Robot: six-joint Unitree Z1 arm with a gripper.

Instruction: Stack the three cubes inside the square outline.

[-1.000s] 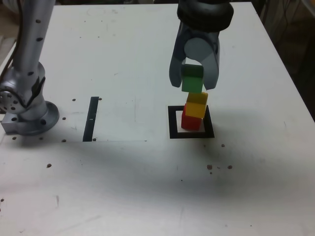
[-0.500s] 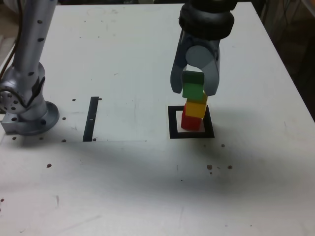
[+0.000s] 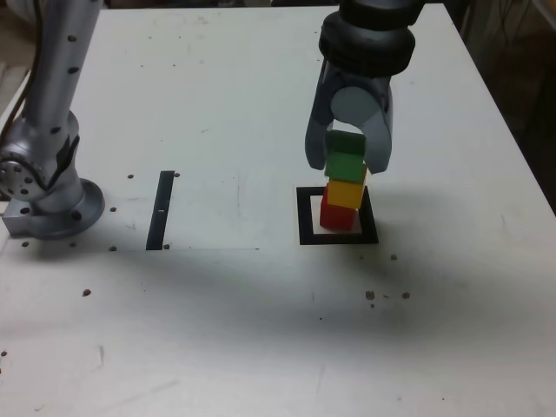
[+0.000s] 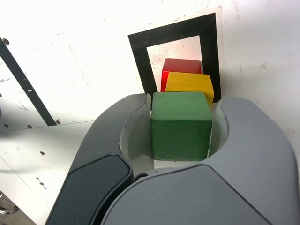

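The three cubes stand as one slightly crooked tower inside the square outline [image 3: 306, 217] [image 4: 138, 56]. The red cube [image 3: 334, 215] [image 4: 182, 65] is at the bottom and the yellow cube [image 3: 346, 193] [image 4: 189, 83] lies on it. On top rests the green cube [image 3: 345, 155] [image 4: 180, 126]. My gripper [image 3: 347, 162] [image 4: 183, 103] comes down from above, its two grey fingertips pressed close on either side of the green cube.
A thin black strip [image 3: 162, 209] [image 4: 23, 84] lies on the white table towards the exterior view's left. The arm's silver base [image 3: 48, 195] stands further left. Small dark specks dot the tabletop [image 3: 261, 330].
The gripper has come towards the exterior camera with the green cube, which hung above the yellow cube a second ago and now rests on it.
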